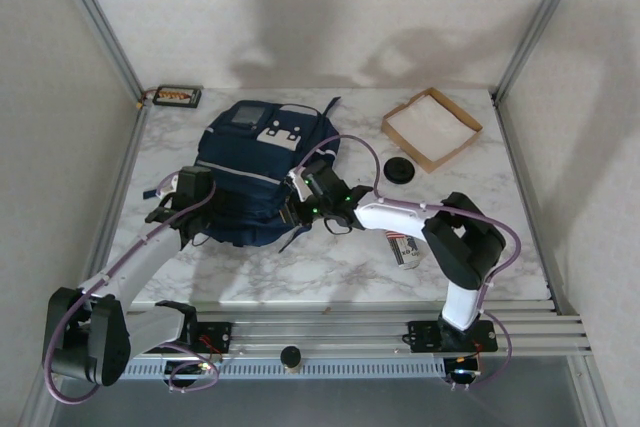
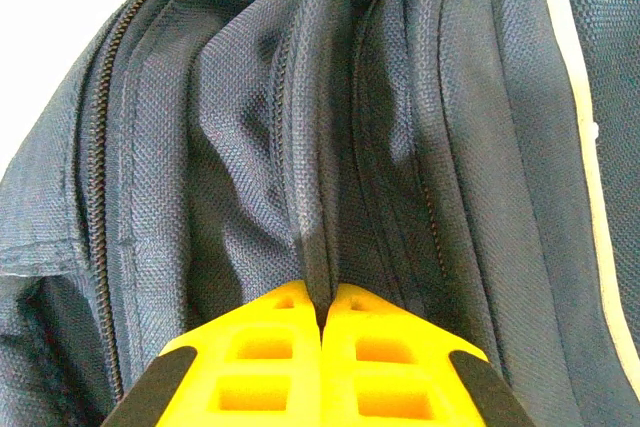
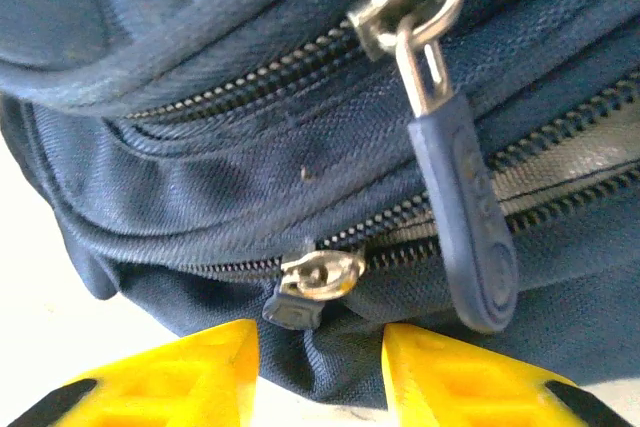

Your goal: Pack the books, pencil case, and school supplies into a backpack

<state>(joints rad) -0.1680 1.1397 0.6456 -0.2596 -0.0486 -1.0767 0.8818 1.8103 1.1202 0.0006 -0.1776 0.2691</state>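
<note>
While the left hand [image 2: 325, 292] is pinched shut on a raised fold of the navy blue woven-fabric backpack [image 1: 245, 162], the right hand [image 3: 320, 342] has its yellow ribbed fingers [image 3: 200, 372] part-way apart with nothing between them.

Key relation: the small silver metal zipper slider with a stubby dark tab [image 3: 312, 282] lies just ahead of that gap, slightly left of centre, touching neither finger. Its toothed track runs across the wrist view and rises to the right, roughly along the fingers' closing line.

The upper slider's long navy rubber pull tab [image 3: 470, 227] hangs down right of the gap, over the lower track.

Right hand is nearer both sliders.

Backpack lies flat on the white marble-pattern desk [image 1: 330, 267]. Its cloth is coarse, soft and rumpled.

My read: nudge left before closing, since the tab is small.
</note>
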